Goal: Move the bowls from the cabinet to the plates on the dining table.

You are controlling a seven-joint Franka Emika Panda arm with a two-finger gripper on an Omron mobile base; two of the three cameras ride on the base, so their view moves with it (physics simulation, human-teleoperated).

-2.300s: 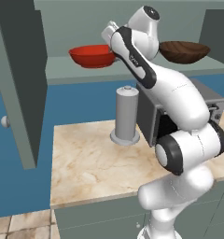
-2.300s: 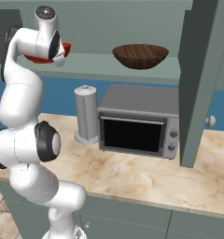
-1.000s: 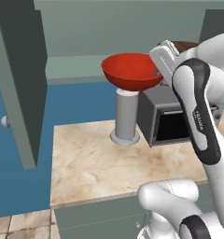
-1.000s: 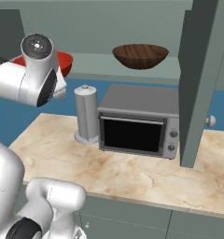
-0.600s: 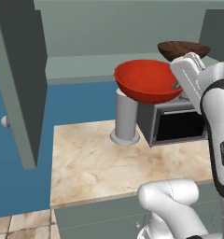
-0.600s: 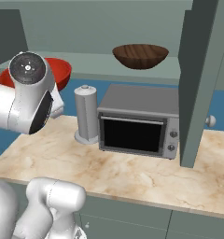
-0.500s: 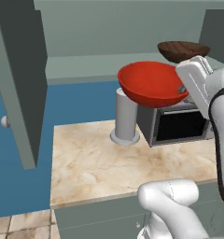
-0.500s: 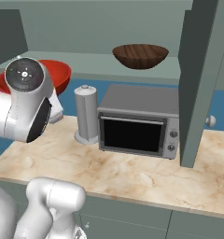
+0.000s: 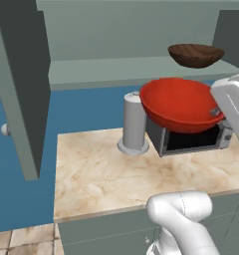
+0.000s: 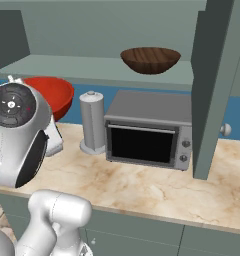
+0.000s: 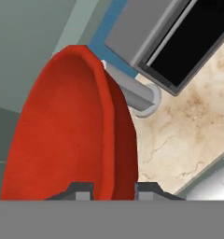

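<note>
The glossy red bowl hangs in the air in front of the cabinet, over the counter, tilted. My gripper is shut on its rim, one finger inside the bowl and one outside. In the right base view the red bowl shows behind my arm. The dark wood-grain bowl rests on the cabinet's pale green shelf, also seen from the right. The cabinet doors stand open. The plates and the dining table are out of view.
A grey toaster oven stands on the marble counter below the shelf. A grey paper towel roll stands to its left, just beneath and behind the held bowl. The counter's front edge runs near my base.
The red bowl has come off the shelf in my gripper and travelled out of the cabinet, lower and toward the base. The brown bowl has stayed put.
</note>
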